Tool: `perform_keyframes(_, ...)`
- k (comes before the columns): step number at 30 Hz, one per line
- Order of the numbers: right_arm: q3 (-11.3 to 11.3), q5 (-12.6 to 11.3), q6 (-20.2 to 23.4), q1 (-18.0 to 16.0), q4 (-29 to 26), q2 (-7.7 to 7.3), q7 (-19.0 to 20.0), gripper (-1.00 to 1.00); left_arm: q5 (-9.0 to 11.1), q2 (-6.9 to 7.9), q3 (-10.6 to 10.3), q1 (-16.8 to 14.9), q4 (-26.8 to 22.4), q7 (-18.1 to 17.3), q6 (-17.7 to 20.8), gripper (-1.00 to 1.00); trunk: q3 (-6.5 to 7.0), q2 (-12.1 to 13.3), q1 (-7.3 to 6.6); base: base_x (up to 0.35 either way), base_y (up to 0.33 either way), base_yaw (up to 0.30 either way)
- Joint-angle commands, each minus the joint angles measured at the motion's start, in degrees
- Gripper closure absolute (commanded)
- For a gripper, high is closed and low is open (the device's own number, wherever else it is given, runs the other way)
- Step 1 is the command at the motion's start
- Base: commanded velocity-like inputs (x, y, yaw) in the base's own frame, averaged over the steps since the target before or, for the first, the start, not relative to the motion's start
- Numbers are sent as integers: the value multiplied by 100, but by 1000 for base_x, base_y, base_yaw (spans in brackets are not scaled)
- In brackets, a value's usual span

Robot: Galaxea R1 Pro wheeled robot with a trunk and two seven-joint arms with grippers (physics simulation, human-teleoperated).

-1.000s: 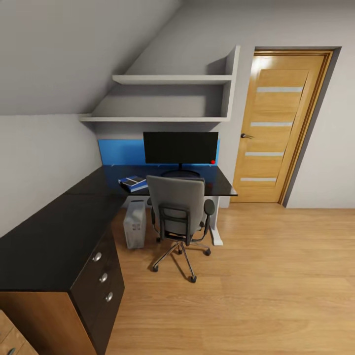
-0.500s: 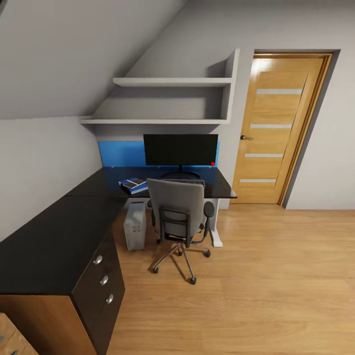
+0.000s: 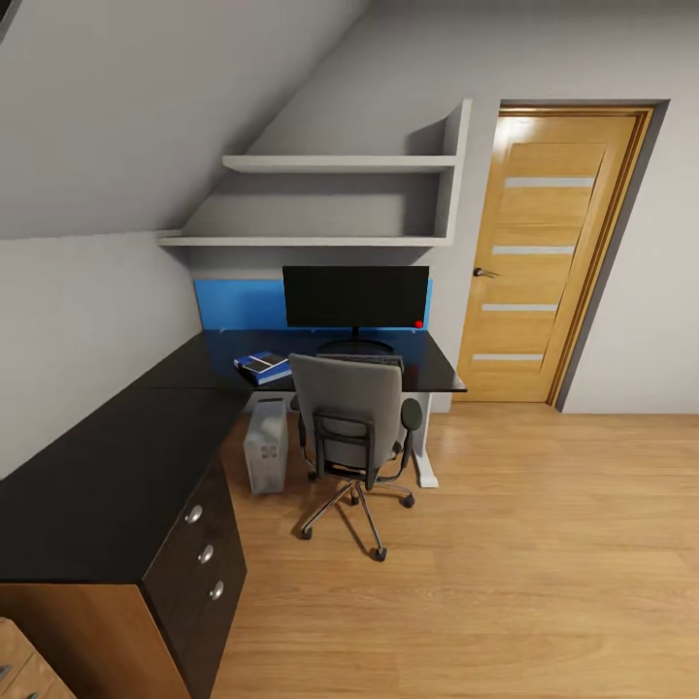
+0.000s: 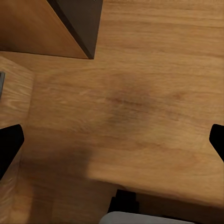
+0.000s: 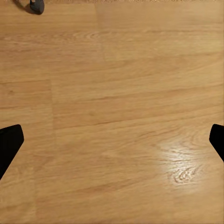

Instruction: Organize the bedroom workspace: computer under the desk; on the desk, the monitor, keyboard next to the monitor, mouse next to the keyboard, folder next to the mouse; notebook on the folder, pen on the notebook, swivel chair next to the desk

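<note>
We are standing back from an L-shaped black desk [image 3: 194, 374] in a sloped-ceiling bedroom, both arms hanging low over bare wood floor [image 5: 121, 112]. The left gripper [image 4: 112, 140] and right gripper [image 5: 112, 140] each show two dark fingertips spread wide at the frame edges, holding nothing. The monitor [image 3: 356, 296] stands on the desk, with what seems to be the keyboard [image 3: 361, 359] just in front of it, largely hidden by the grey swivel chair [image 3: 351, 417] backrest. A blue notebook [image 3: 263, 364] lies on the desk to the left, and the silver computer [image 3: 267, 442] sits on the floor under the desk edge. The chair seat faces away from us, so we cannot tell whether the folder lies there. The main risk we judge: driving in could nudge the wheeled chair, rolling it into the computer or tipping anything resting on the seat. We can read no brand, label or writing anywhere.
</note>
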Motion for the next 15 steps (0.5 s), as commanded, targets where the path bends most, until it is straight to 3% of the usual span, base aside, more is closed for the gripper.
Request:
perform_keyframes(1,-41,26,-29,-6,11,1,-9,-100,34,-1,-47,-3,2,24,-13,-100,-6,-4,0,0,0,0)
perform_keyframes(15,-40,27,-26,-6,11,1,-9,-100,34,-13,-38,-4,2,1,-13,-100,-6,-4,0,0,0,0)
